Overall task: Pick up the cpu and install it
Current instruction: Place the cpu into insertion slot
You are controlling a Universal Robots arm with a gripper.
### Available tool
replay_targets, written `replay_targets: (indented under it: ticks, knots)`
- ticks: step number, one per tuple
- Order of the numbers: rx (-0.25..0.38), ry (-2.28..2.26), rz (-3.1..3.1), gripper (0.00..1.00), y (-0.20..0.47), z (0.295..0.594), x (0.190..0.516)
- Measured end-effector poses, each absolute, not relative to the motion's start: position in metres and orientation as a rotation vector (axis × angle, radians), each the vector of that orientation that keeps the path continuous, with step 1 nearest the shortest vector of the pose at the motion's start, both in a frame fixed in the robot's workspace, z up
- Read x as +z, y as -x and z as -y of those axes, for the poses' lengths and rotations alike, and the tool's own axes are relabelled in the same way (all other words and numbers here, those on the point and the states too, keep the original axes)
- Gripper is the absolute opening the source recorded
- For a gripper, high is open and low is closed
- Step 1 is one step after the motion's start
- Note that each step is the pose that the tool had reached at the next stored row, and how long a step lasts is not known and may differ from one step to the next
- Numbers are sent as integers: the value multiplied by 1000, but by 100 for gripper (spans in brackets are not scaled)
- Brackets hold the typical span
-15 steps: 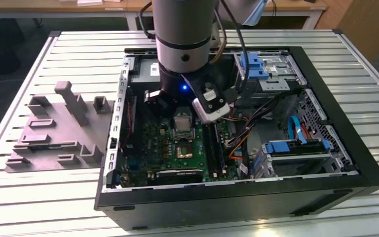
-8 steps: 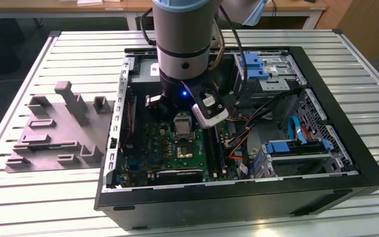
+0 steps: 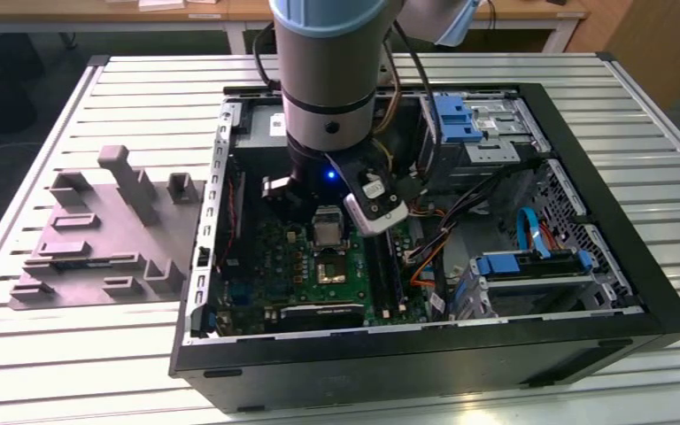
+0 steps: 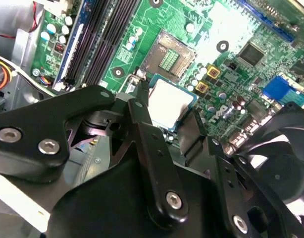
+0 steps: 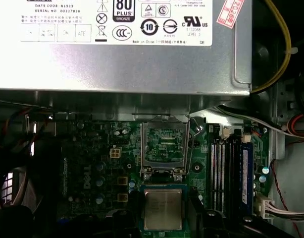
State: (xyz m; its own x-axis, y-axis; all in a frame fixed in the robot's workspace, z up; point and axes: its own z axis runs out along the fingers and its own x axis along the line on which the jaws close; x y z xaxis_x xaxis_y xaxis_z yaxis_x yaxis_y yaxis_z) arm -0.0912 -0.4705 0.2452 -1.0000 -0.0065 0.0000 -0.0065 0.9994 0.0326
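The cpu (image 4: 171, 99) is a small square chip with a silvery top and pale rim. It hangs tilted just above the green motherboard (image 4: 231, 29), with my gripper (image 4: 167, 106) shut on it and a black finger (image 4: 138, 106) on either side. In the first wrist view the cpu (image 5: 163, 208) sits short of the open socket (image 5: 164, 144), whose metal frame is flipped up toward the power supply. The socket (image 4: 169, 54) shows bare contacts. In the exterior view my arm (image 3: 322, 106) reaches down into the open computer case (image 3: 435, 354) over the socket (image 3: 330, 270).
The grey power-supply box (image 5: 117, 49) stands right behind the socket. Black memory slots (image 5: 231, 173) run beside it. Loose cables (image 3: 459, 212) and blue drive brackets (image 3: 459, 119) fill the case's right side. A grey parts fixture (image 3: 104, 239) lies on the slatted table at the exterior view's left.
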Motion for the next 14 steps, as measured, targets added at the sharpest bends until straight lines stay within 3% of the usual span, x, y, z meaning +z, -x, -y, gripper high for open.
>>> replay_targets:
  ticks: [14]
  knots:
    - [-49, -10, 3141, 47, 91, 473, 239]
